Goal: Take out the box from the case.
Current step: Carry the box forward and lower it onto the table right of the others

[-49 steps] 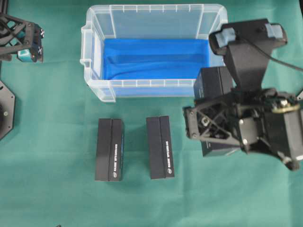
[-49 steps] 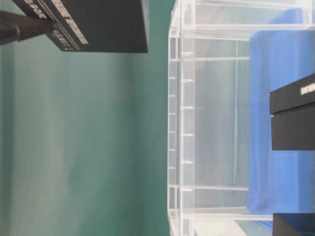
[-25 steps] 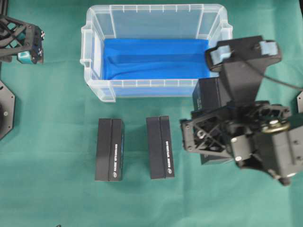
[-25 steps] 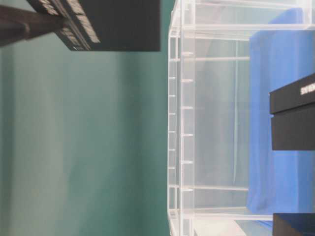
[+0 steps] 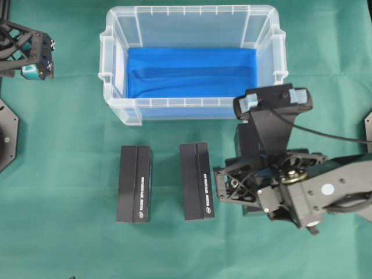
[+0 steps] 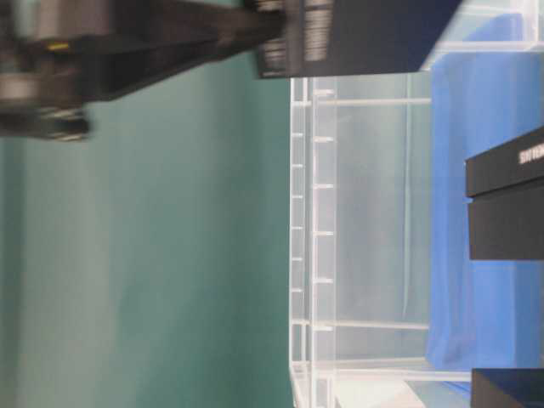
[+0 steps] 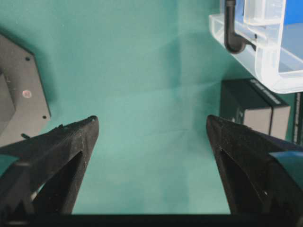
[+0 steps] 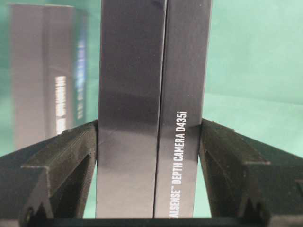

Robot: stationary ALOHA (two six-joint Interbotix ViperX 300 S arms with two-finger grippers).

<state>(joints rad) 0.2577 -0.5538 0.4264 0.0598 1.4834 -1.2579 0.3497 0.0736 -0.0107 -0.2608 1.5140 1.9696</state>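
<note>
While the right arm comes down in front of the case, status is:

right gripper (image 8: 148, 142): pinching the box (image 8: 151, 109) across its narrow width, fingers (image 8: 71, 156) flat on both long faces; lettering on the side reads DEPTH CAMERA D435i.

box position: outside the case (image 5: 116, 99), in front of its right front corner, mostly hidden under the wrist in the overhead view; only a dark edge shows (image 5: 244, 139).

change: a second ago the box hung beside the case's right wall, partly over the rim. Now it has moved clear of the front rim, toward the row on the green mat (image 5: 58, 203).

height: cannot tell from these views whether it touches the mat yet.

neighbours: two black boxes (image 5: 135, 183) (image 5: 196, 181) lie in front of the case, well apart from each other.

case contents: only the blue cloth (image 5: 186, 72) shows inside.

left gripper (image 7: 151, 137): spread wide, holding nothing, parked left of the case.

meaning: removal looks essentially done; set-down and release likely remain.
</note>
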